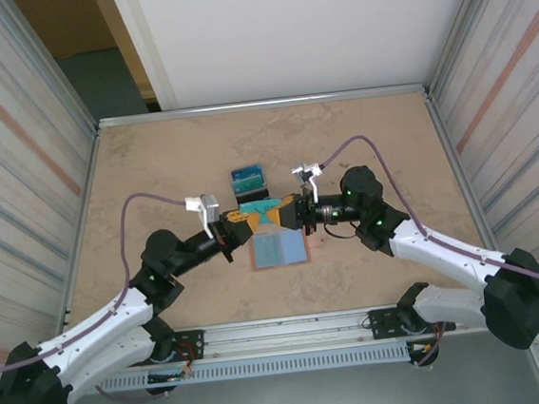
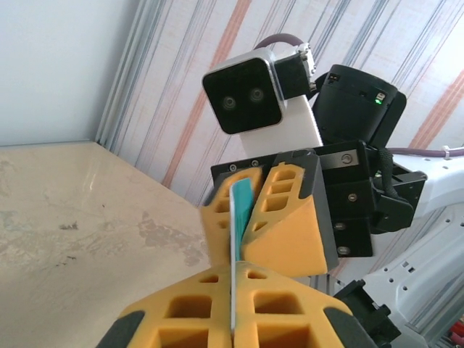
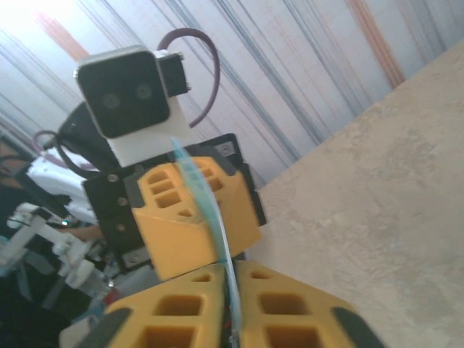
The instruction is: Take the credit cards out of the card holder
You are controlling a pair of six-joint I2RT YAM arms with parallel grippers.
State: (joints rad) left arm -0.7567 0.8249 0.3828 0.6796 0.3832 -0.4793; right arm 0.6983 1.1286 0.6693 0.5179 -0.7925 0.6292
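Teal credit card was held between the two pincers — left gripper was clamped shut on one end, right gripper clamped shut on the other, tips close together. Card holder was laid open flat on the table just beside the held card, toward the arm bases — blue-grey inside up. A dark teal-topped block was set just beyond the grippers.

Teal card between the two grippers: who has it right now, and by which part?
Both. The left gripper and the right gripper are each shut on the card, pinching opposite ends, with its middle bare between them.
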